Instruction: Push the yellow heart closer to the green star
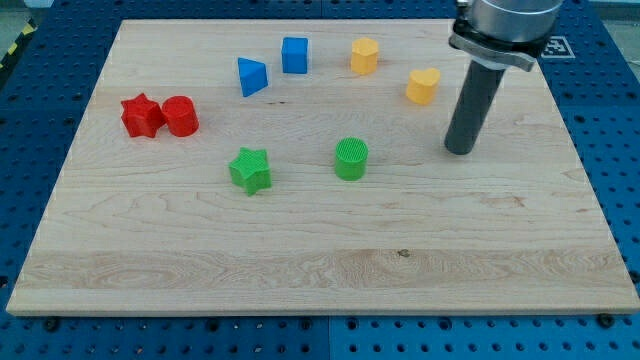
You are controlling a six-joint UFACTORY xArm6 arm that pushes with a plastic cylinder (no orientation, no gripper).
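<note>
On a pale wooden worktop [330, 270], my tip [460, 150], the lower end of a straight dark rod tool that holds nothing, rests near the small yellow heart-shaped block [423, 86], toward the view's bottom right of it. The small green star-shaped block [250, 169] sits well apart at the view's left, beyond a green ribbed cylinder block [351, 159].

Views: one camera only, so no part of the scene is shared between views.
Position: raised, beyond the bottom edge of the pale wooden board [320, 270], near its middle.
Facing: tilted down across the board toward its top edge, which appears shorter than the bottom edge.
Nearness: moderately close; the top corners show fully, the bottom corners fall at the frame's limits.
Surroundings: blue perforated table [610, 120] borders the board.
</note>
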